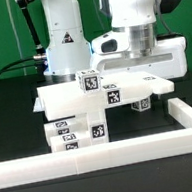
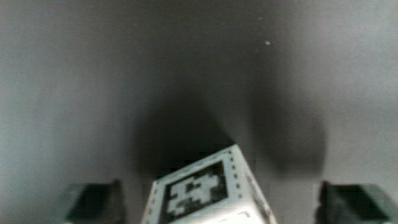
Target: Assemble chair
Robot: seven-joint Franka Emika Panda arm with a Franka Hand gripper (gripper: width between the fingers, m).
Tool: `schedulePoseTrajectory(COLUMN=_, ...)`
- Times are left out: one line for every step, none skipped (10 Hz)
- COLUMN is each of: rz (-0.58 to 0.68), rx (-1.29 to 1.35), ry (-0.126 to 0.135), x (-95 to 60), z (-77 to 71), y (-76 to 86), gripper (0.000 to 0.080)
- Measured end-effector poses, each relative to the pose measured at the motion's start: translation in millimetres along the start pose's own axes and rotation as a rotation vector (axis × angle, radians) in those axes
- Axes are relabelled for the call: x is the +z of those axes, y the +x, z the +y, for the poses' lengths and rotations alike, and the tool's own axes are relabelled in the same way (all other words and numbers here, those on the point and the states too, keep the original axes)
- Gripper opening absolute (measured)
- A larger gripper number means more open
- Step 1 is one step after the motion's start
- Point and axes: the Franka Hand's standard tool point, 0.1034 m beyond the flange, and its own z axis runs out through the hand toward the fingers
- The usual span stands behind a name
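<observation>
Chair assembly [image 1: 91,107]: a blocky white structure of stacked pieces stood on the black table, toward the middle of the exterior view, behind the border frame.
Top panel [image 1: 103,91]: a flat white piece lay across the stack and stretched toward the exterior view's right, in front of the arm.
Tagged block [image 2: 205,190]: in the wrist view, a white piece with a black-and-white square tag stood between the two dark fingers, its tagged face tilted.
Tags [image 1: 89,83]: several black-and-white squares showed on the top and front faces of the stacked pieces.
Gripper [image 1: 139,64]: it hung behind the right part of the top panel, close above the table; the fingertips themselves were hidden in the exterior view.
Fingers [image 2: 93,202]: they stood apart, one on each side of the tagged block, with a visible gap to it on both sides; no contact could be seen.
Border frame [image 1: 104,154]: a long white rail ran across the front and turned back on the exterior view's right.
Table [image 1: 17,117]: black, matte.
</observation>
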Motion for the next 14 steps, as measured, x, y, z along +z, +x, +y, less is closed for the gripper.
schedulePoseTrajectory(rz=0.001, rx=0.002, ry=0.000, x=-0.2, z=0.9, y=0.5, gripper=0.0426)
schedulePoseTrajectory(rz=0.000, rx=0.002, ry=0.000, x=-0.1, z=1.1, y=0.4, gripper=0.0426)
schedulePoseTrajectory(rz=0.000, rx=0.003, ry=0.000, x=-0.1, z=1.2, y=0.4, gripper=0.0284)
schedulePoseTrajectory(rz=0.000, rx=0.003, ry=0.000, x=-0.1, z=1.3, y=0.4, gripper=0.0285)
schedulePoseTrajectory(rz=0.000, rx=0.003, ry=0.000, x=-0.1, z=1.4, y=0.4, gripper=0.0285)
schedulePoseTrajectory(rz=0.000, rx=0.003, ry=0.000, x=-0.1, z=1.4, y=0.4, gripper=0.0285)
schedulePoseTrajectory(rz=0.000, rx=0.003, ry=0.000, x=-0.1, z=1.5, y=0.5, gripper=0.0285)
schedulePoseTrajectory(rz=0.000, rx=0.003, ry=0.000, x=-0.1, z=1.5, y=0.5, gripper=0.0285)
schedulePoseTrajectory(rz=0.001, rx=0.007, ry=0.000, x=-0.9, z=2.8, y=0.6, gripper=0.0285)
schedulePoseTrajectory(rz=0.005, rx=0.020, ry=0.003, x=-6.6, z=8.8, y=0.6, gripper=0.0285)
schedulePoseTrajectory(rz=0.012, rx=0.030, ry=0.004, x=-12.2, z=15.4, y=1.5, gripper=0.0285)
schedulePoseTrajectory(rz=0.019, rx=0.040, ry=0.006, x=-18.7, z=24.8, y=3.6, gripper=0.0285)
schedulePoseTrajectory(rz=0.023, rx=0.057, ry=0.010, x=-25.4, z=32.2, y=3.6, gripper=0.0285)
schedulePoseTrajectory(rz=0.025, rx=0.075, ry=0.016, x=-33.1, z=37.9, y=0.6, gripper=0.0285)
